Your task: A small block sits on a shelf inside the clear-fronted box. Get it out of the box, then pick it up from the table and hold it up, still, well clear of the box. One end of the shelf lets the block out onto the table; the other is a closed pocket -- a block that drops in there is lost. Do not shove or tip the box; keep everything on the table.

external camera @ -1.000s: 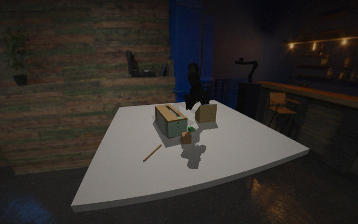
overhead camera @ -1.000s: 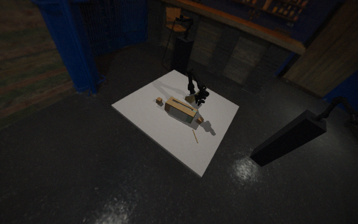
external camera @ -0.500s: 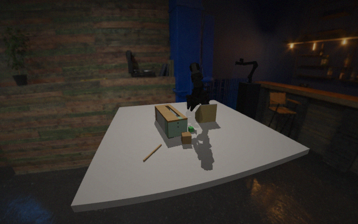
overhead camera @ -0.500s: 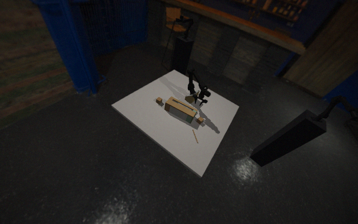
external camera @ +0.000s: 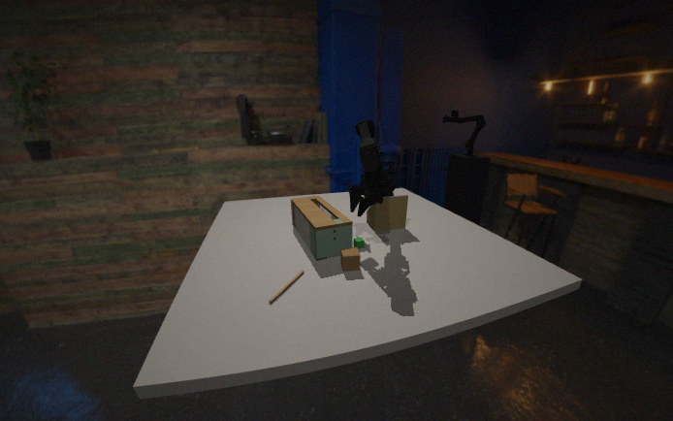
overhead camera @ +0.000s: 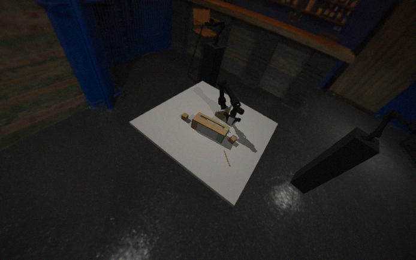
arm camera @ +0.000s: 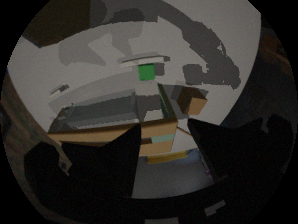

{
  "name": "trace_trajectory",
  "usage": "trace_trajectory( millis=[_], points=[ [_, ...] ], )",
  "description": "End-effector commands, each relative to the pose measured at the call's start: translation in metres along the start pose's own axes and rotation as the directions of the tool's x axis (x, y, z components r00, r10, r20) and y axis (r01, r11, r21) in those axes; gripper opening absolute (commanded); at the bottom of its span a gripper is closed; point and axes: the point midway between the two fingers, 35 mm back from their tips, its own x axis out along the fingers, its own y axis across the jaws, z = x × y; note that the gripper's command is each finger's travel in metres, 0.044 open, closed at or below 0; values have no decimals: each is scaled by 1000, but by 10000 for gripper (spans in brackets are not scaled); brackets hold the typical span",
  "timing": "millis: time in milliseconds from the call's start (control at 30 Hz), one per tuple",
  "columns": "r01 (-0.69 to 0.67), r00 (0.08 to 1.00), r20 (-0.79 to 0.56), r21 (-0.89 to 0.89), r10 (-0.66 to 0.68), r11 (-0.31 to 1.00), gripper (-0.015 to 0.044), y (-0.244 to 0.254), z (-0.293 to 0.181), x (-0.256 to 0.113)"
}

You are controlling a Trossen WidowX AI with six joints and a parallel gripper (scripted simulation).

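The small green block (external camera: 359, 242) (arm camera: 146, 72) lies on the table (overhead camera: 184, 141) (external camera: 223, 338), outside the box and beside its pale-green end. It does not show in the top view. The box (overhead camera: 207, 122) (external camera: 333, 242) (arm camera: 100, 135) stands upright, with a wooden top that has a long slot. My gripper (overhead camera: 232, 121) (external camera: 356, 212) (arm camera: 164, 124) is open, with nothing between its fingers. It is raised above the table at the box's side, higher than the block and apart from it.
A wooden cube (overhead camera: 232, 139) (external camera: 350, 259) (arm camera: 192, 101) stands near the box's pale-green end, close to the block. Another cube (overhead camera: 184, 116) is off the far end. A thin stick (overhead camera: 226, 158) (external camera: 286, 287) lies on the table. A tan upright panel (external camera: 388, 213) stands behind the gripper.
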Motion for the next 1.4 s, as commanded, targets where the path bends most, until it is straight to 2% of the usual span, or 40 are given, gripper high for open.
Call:
trace_trajectory(
  millis=[0,1367],
  points=[
    [-35,999,24,-31,36,999,285,9,35,57],
    [-39,999,24,-31,39,999,285,16,60,109]
  ],
)
